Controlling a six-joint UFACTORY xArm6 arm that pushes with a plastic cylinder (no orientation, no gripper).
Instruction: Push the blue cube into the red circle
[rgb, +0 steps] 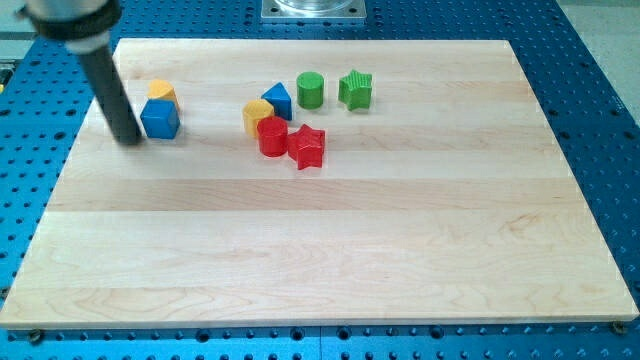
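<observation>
Wooden board (330, 250): pale, bare along the view's bottom.
Red star (307, 147): touching red circle (271, 136).
Blue cube (160, 119): upper left, well apart from red circle; squat, no clear long axis.
My tip (130, 140): just left of blue cube; no fingers.
Orange block (162, 93): behind cube.

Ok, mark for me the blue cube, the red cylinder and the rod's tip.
blue cube (160, 120): camera view, middle of its front face.
red cylinder (271, 131): camera view, on its round top.
my tip (130, 141): camera view, very end of the rod, just left of the blue cube.
</observation>
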